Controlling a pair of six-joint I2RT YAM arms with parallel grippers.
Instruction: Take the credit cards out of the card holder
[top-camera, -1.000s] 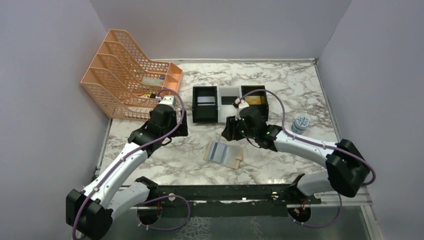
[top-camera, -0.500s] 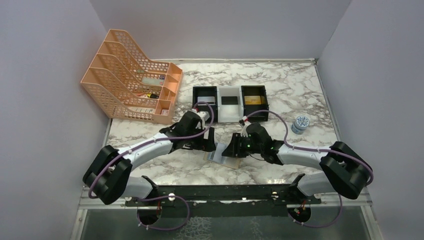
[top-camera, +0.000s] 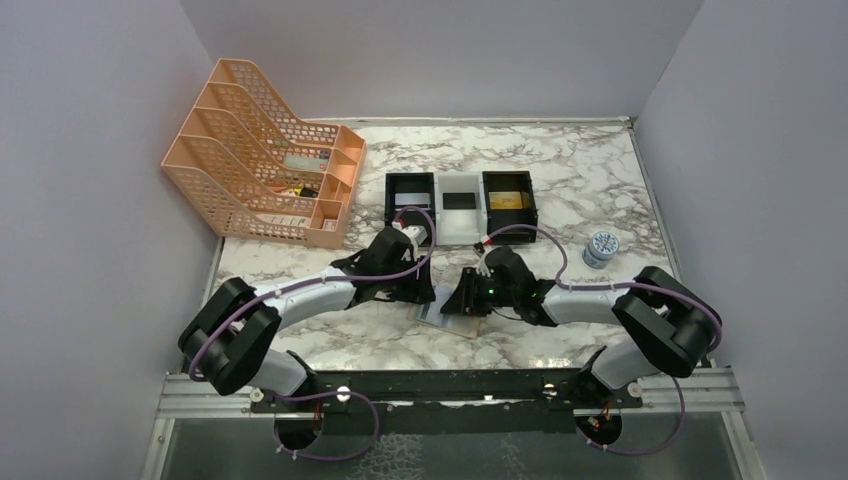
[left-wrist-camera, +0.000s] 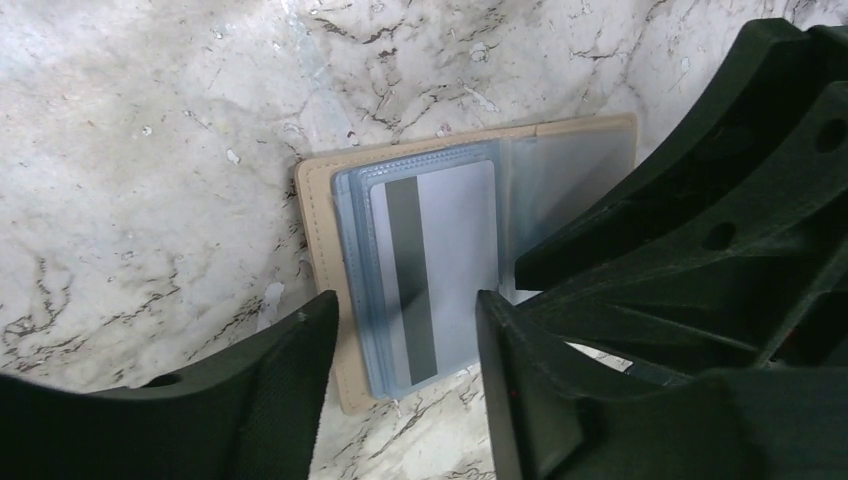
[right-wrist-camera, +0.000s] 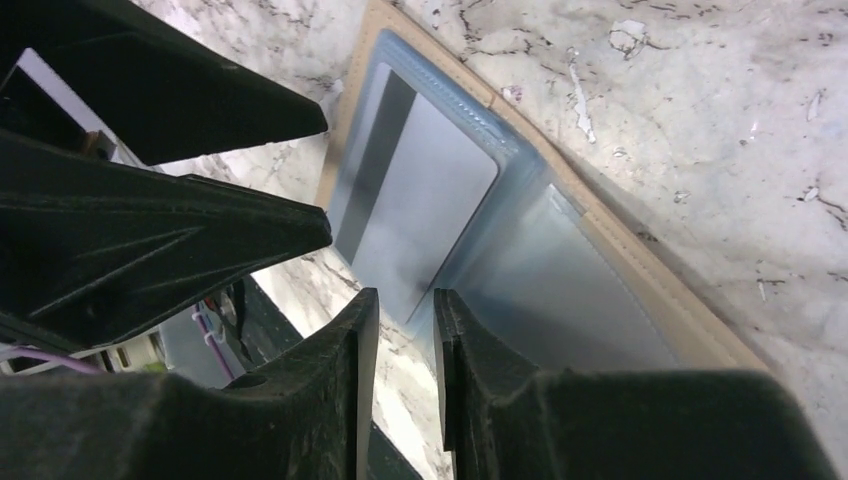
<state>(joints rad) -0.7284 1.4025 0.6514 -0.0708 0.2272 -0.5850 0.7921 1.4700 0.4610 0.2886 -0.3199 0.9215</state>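
The tan card holder lies open on the marble, its clear grey-blue sleeves facing up. A grey credit card with a dark stripe sits in the top sleeve. My left gripper is open and low over the holder's near end, one finger by the tan edge and the other at the card's far side. My right gripper hovers over the sleeve's corner with only a narrow gap between its fingers and nothing pinched. From above, both grippers cover most of the card holder.
Behind the arms stand two black trays and a white one, with a grey card, a dark card and a gold card inside. An orange file rack fills the back left. A small round tin sits to the right.
Both arms came in, the left from beside the orange rack and the right from in front of the trays, and dropped onto the card holder. Both sets of jaws have narrowed, the left from wide open.
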